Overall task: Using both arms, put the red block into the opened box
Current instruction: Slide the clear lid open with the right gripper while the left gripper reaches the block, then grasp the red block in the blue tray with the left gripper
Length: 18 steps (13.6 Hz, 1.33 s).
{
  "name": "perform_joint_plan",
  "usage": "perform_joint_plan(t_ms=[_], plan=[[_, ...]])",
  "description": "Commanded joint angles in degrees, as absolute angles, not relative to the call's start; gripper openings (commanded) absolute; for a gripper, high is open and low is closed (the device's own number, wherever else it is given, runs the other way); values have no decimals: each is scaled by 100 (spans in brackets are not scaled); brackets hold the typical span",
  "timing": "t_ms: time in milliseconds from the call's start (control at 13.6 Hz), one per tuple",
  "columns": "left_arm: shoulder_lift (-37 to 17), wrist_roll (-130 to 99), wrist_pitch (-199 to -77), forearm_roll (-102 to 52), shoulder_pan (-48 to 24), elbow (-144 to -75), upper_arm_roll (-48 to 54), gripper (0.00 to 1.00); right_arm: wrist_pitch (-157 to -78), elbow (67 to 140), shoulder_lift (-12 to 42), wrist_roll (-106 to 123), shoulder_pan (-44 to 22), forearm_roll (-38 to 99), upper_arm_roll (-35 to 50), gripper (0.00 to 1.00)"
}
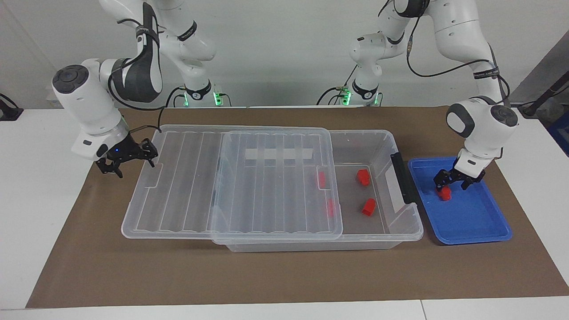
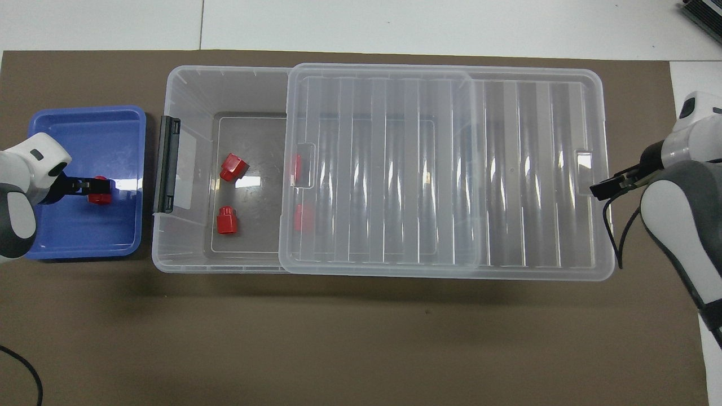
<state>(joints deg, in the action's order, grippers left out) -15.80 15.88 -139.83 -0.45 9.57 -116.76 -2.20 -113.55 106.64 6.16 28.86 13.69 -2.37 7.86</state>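
White bench with brown mat (image 1: 284, 275); large clear plastic box (image 1: 386, 146) part-uncovered.

The ribbed clear lid (image 1: 231, 186) is slid toward the right arm's end of the box. The right gripper (image 1: 133, 156), fingers spread, is at the lid's end edge. The small blue tray (image 1: 484, 222) lies beside the box's black clip (image 1: 403, 178). In the tray, the left gripper (image 1: 452, 181), fingers spread, straddles the small red block (image 1: 444, 194). Four like blocks lie inside the box.
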Motion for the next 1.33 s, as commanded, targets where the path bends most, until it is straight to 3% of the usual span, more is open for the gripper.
perform_joint_plan(t_ms=[0, 221, 295, 442, 589, 663, 1031, 1252], plan=[[-1573, 1767, -14299, 35, 993, -11900, -220, 100, -11276, 10758, 536, 3067, 1468, -299, 835, 99], [-1556, 1767, -14641, 35, 958, -12137, -220, 100, -11163, 10697, 545, 2980, 1459, -290, 835, 99], [-1556, 1758, -14747, 35, 958, -12225, -220, 90, -11110, 10696, 501, 2840, 1459, -273, 835, 99], [-1547, 1758, -14748, 35, 958, -12234, -220, 55, -10908, 10696, 309, 2358, 1380, -272, 844, 99], [-1547, 1758, -14731, 35, 949, -12234, -228, 14, -10636, 10696, 106, 1778, 1249, -272, 852, 99], [-1547, 1758, -14713, 35, 958, -12234, -229, 1, -10530, 10696, 27, 1506, 1178, -272, 853, 99], [-1521, 1618, -14250, 26, 1019, -12016, -229, 0, -10257, 10697, -404, -181, 634, -246, 853, 100], [-1468, 1328, -12267, 18, 959, -10649, -220, 0, -10187, 10311, -378, -615, 502, -211, 861, 100]])
